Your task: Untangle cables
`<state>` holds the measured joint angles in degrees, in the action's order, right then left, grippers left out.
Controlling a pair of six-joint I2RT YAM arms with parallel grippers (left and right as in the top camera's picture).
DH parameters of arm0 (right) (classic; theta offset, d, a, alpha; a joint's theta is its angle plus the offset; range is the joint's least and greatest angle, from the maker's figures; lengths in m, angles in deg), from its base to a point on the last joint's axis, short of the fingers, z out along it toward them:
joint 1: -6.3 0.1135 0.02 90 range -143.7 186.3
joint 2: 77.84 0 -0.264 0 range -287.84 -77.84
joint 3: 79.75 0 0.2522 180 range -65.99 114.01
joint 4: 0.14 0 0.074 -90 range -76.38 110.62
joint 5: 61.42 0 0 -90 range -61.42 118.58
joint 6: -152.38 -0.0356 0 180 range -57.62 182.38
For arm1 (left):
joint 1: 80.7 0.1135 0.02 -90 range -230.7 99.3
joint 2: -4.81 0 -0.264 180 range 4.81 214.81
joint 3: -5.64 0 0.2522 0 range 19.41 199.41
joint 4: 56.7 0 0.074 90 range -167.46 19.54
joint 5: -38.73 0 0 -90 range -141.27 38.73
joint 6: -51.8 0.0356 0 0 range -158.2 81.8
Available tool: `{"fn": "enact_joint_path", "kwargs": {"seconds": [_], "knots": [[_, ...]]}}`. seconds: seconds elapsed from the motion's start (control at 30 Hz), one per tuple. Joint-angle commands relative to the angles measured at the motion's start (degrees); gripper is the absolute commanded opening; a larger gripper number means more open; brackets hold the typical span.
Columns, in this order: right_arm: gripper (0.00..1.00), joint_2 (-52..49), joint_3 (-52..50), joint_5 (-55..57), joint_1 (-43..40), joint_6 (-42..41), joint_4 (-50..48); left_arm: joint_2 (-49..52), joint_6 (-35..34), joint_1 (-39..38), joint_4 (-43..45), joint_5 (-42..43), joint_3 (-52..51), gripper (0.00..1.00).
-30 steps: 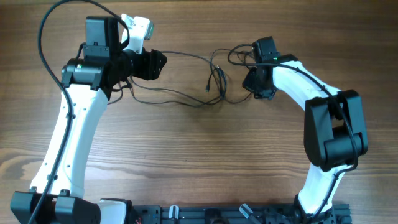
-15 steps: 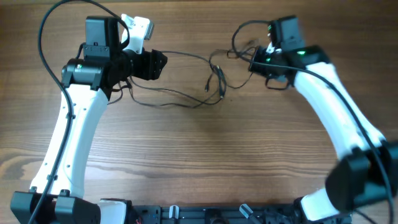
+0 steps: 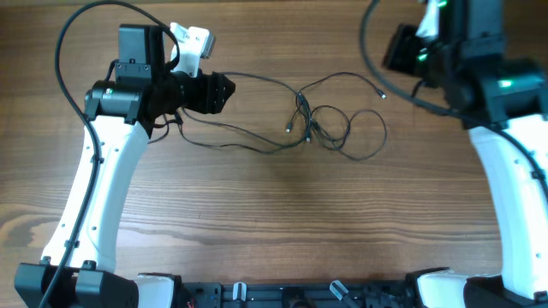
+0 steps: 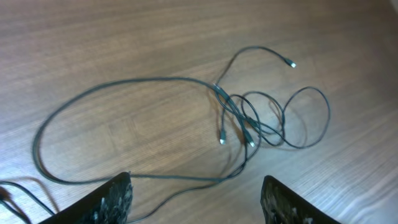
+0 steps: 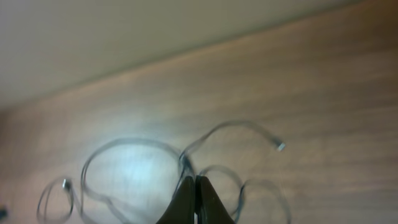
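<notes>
The cables are thin black wires lying on the wooden table, knotted near the middle, with loose loops to the right and a long loop running left. A small plug end points to the right. In the left wrist view the tangle lies ahead of my left gripper, which is open with a strand on the table passing below its fingers. In the overhead view the left gripper sits at the cables' left end. My right gripper is shut on nothing, high above the cables.
The right arm is raised at the back right, close to the overhead camera. A thick black arm cable arcs over the left arm. A black rail runs along the table's front edge. The table's far edge meets a pale wall.
The right arm has lifted away from the tangle, up and to the back right. The cables' right-hand loops now lie spread out further right. The left arm has hardly moved.
</notes>
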<state>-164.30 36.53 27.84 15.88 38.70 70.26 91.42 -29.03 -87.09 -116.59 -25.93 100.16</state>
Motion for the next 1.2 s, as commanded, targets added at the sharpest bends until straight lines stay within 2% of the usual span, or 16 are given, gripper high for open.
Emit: {"fn": "enact_joint_path", "kwargs": {"seconds": [0.0, 0.17, 0.33, 0.53, 0.57, 0.6, 0.93, 1.17], "knots": [[0.04, 0.9, 3.1, 2.8, -4.9, 1.9, -0.2, -1.1, 0.9, -0.3, -1.0, 2.5, 1.0, 0.68], [0.05, -0.4, 3.1, -0.1, -7.0, 3.8, 4.4, -1.1, 0.9, -0.3, -1.0, 2.5, 1.0, 0.68], [0.38, -4.5, 3.1, -5.4, -6.8, 7.9, 9.3, -1.1, 0.9, -0.3, 0.6, 2.2, 1.0, 0.69], [0.52, -10.1, 1.8, -11.5, -6.8, 15.6, 13.3, -1.1, 0.9, -0.2, 1.7, 0.8, 1.0, 0.71], [0.61, -10.6, 1.5, -12.0, -6.8, 16.5, 13.6, -1.1, 0.9, -0.2, 1.7, 0.5, 1.0, 0.71], [0.64, -11.3, 0.8, -12.7, -6.8, 18.0, 13.8, -1.1, 0.9, -0.2, 1.7, 0.5, 1.0, 0.71], [0.66, -15.8, -5.9, -18.4, -6.1, 28.7, 12.9, -1.1, 0.9, -0.2, 2.0, 0.5, 1.0, 0.72], [0.68, -19.3, -6.9, -20.4, -3.6, 34.2, 11.7, -1.1, 0.9, -0.2, 2.4, 0.5, 1.0, 0.75]]}}
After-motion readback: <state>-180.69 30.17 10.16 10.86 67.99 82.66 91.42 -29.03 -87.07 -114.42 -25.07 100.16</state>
